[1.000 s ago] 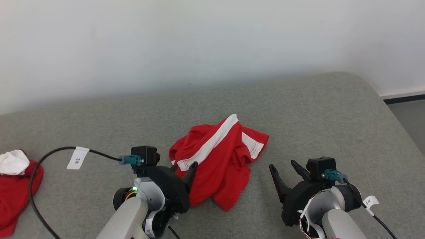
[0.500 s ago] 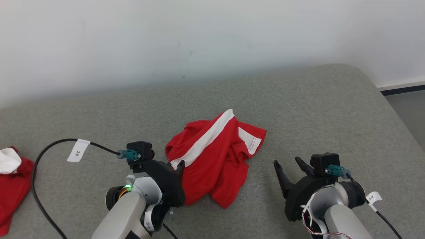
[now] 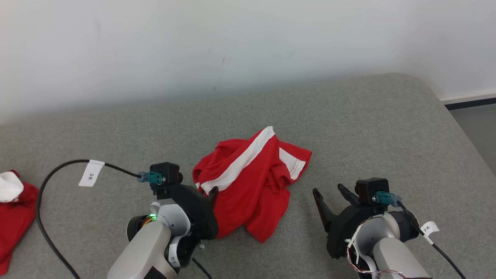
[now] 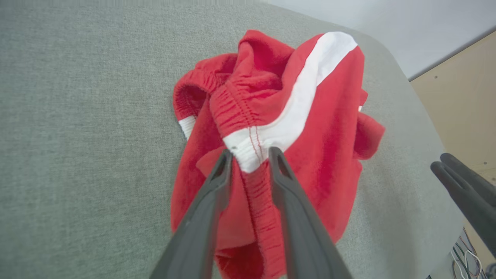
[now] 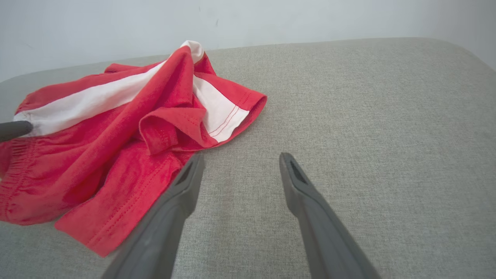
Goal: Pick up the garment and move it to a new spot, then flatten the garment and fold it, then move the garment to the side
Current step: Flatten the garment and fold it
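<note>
Garment red-white | left pincer closing on its waistband | right pincer released | cable tag reads perhaps "3米"

The garment is bright red, with a broad white stripe and a white panel stitched in red. The cushion is plain grey-green weave. At its left edge, a second cloth is red and white.

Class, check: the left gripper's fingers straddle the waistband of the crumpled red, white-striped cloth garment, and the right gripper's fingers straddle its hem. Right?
Wrong about the right gripper: the right wrist view shows it open over bare grey fabric surface, beside the red garment. The rest holds.
</note>
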{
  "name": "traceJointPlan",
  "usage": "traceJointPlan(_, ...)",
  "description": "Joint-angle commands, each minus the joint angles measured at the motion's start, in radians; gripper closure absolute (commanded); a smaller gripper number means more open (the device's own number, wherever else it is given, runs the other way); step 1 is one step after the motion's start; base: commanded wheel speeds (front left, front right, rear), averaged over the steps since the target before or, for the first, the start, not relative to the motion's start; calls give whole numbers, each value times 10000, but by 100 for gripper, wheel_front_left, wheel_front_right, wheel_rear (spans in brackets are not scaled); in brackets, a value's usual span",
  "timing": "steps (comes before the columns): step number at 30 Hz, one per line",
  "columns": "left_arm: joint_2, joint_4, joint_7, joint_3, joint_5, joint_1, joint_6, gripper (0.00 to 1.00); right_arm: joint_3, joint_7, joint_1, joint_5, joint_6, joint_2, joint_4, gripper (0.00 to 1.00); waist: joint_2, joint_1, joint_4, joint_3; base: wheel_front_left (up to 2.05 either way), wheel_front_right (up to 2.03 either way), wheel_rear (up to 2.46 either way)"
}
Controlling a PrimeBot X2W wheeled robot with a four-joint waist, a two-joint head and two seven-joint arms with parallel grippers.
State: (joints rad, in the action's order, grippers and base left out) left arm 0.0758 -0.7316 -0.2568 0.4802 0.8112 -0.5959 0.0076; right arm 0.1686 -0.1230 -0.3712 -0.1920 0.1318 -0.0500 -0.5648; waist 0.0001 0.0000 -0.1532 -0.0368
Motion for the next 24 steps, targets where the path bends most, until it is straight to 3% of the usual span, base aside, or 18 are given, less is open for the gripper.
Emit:
traceJointPlan(1, 0, -68, 58, 26, 3, -98, -12, 52, 59, -5, -213, -88, -22, -7, -56, 0, -1, 0, -38, -40, 0, 0, 0)
traceJointPlan(4, 52, -113, 117, 42, -82, -265, 36, 51, 111, -26, -282, -123, -22, -5, -150, 0, -1, 0, -49, -76, 0, 0, 0)
traceJointPlan(8, 69, -157, 148, 134, -185, -412, 17, 31, 197, 30, -414, -243, -22, -7, -294, 0, -1, 0, 15, -137, 0, 0, 0)
traceJointPlan(11, 74, -72, 98, 196, -206, -561, -19, 42, 195, 103, -529, -279, -22, -7, -388, 0, -1, 0, 88, -171, 0, 0, 0)
traceJointPlan(12, 64, -37, -14, 246, -193, -571, -72, 53, 171, 118, -541, -286, -22, -7, -418, 0, -1, 0, 118, -176, 0, 0, 0)
traceJointPlan(17, 35, 198, -524, 462, -77, -398, -166, 62, 1, 26, -575, -281, -22, -5, -609, 0, -1, 0, 228, -192, 0, 0, 0)
traceJointPlan(18, 36, 259, -552, 471, -59, -368, -137, 67, -30, -25, -619, -299, -22, -4, -657, 0, -1, 0, 247, -201, 0, 0, 0)
traceJointPlan(19, 49, 305, -567, 474, -50, -342, -114, 69, -60, -109, -678, -381, -22, -5, -722, 0, -1, 0, 260, -211, 0, 0, 0)
traceJointPlan(22, 85, 455, -632, 479, -16, -288, -6, 55, -29, -342, -952, -712, -22, -7, -913, 0, -1, 0, 284, -294, 0, 0, 0)
traceJointPlan(23, 93, 509, -665, 496, -24, -285, -2, 56, -91, -388, -1099, -845, -22, -10, -1016, 0, -1, 0, 301, -340, 0, 0, 0)
traceJointPlan(24, 98, 555, -684, 524, -58, -292, 2, 65, -188, -449, -1260, -1020, -22, -12, -1204, 0, -1, 0, 333, -395, 0, 0, 0)
